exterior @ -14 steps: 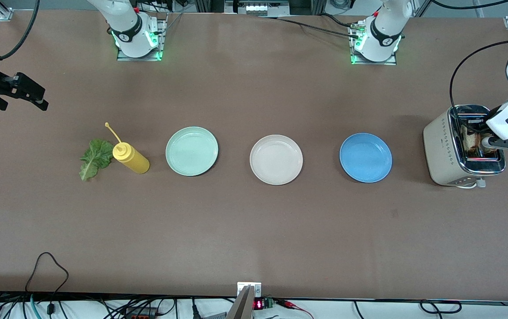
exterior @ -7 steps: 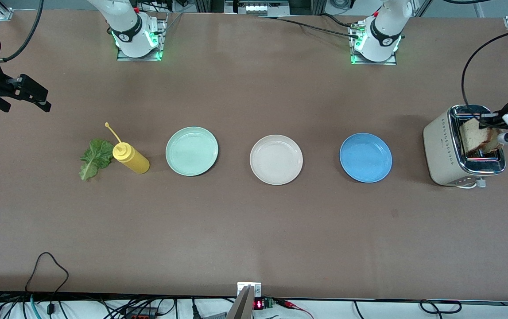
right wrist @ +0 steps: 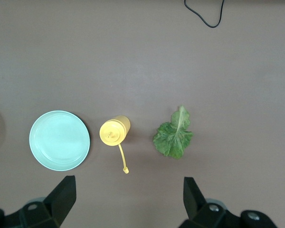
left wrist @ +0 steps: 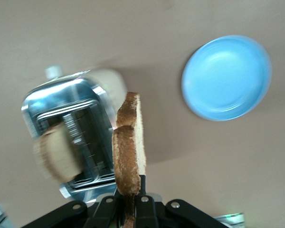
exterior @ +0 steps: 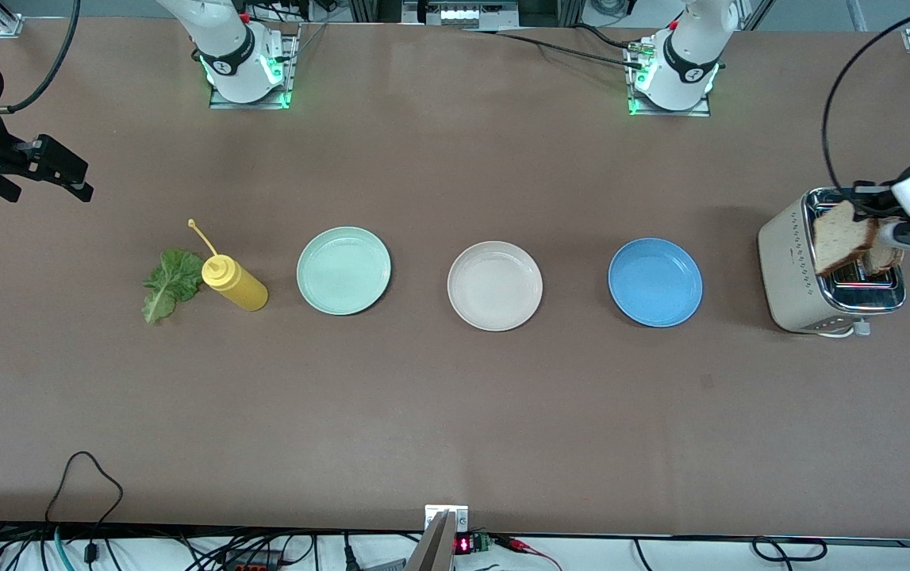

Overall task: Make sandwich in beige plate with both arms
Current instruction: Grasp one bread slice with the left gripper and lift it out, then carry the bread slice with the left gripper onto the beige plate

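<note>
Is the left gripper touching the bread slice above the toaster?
Touching. In the left wrist view the left gripper is shut on the bread slice, lifted above the toaster.

1. The left gripper (exterior: 883, 238) runs off the front view's edge, fingertips hidden by the bread slice (exterior: 843, 247).
2. A second slice (left wrist: 57, 154) in the toaster (left wrist: 73, 133) is blurred.
3. The right gripper (exterior: 66, 178) is partly cut off.

White arms (exterior: 693, 47) with black joint bands, green-lit bases, looping black cables, black two-finger tools (exterior: 54, 170).
</note>
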